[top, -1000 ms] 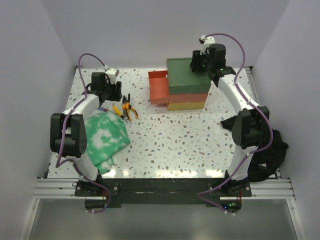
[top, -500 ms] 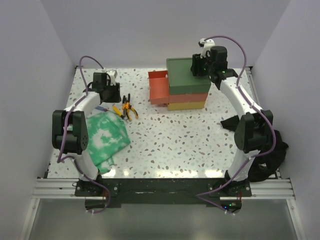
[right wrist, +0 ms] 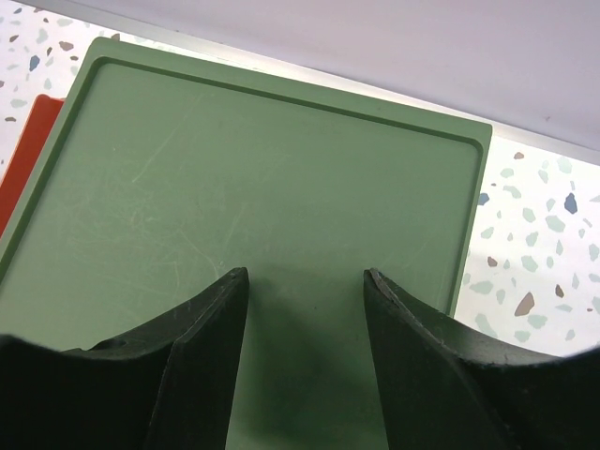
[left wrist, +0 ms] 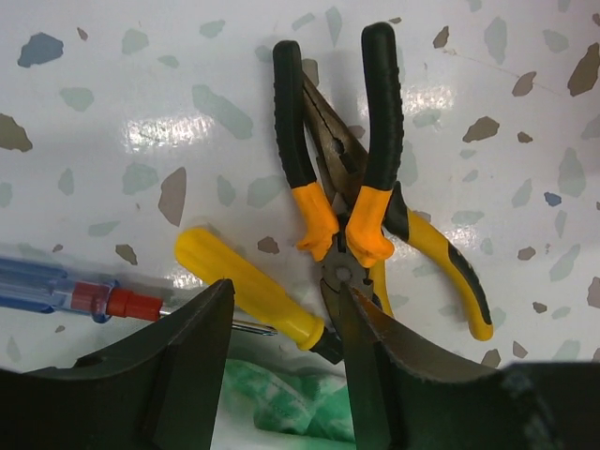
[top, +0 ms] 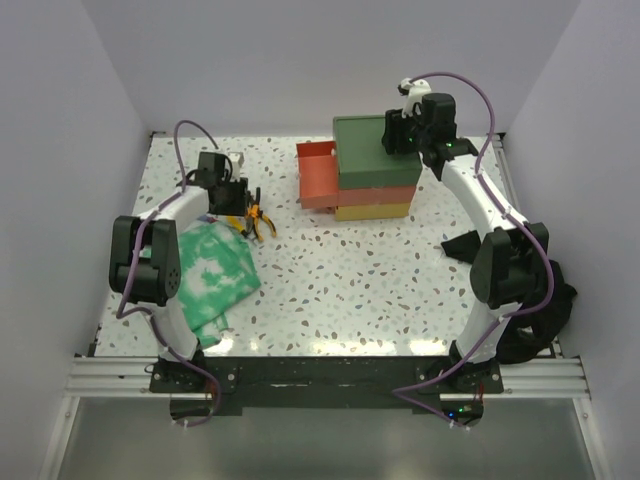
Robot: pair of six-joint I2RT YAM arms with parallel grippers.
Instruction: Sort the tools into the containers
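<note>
Left tool (left wrist: 286,309) has neared pliers (left wrist: 314,211), spread; right tool (right wrist: 307,281) spread above green drawer (right wrist: 253,169); red drawer (top: 318,178) open.

Bright, even light falls from overhead, leaving only short, soft shadows. The glossy table (top: 330,290) throws white glare along its near edge and in patches beside the pliers (left wrist: 382,112). Both wrist views are sharp on the surfaces below, while the left gripper (left wrist: 286,300) and right gripper (right wrist: 305,281), close to their lenses, look dark and soft-edged.
</note>
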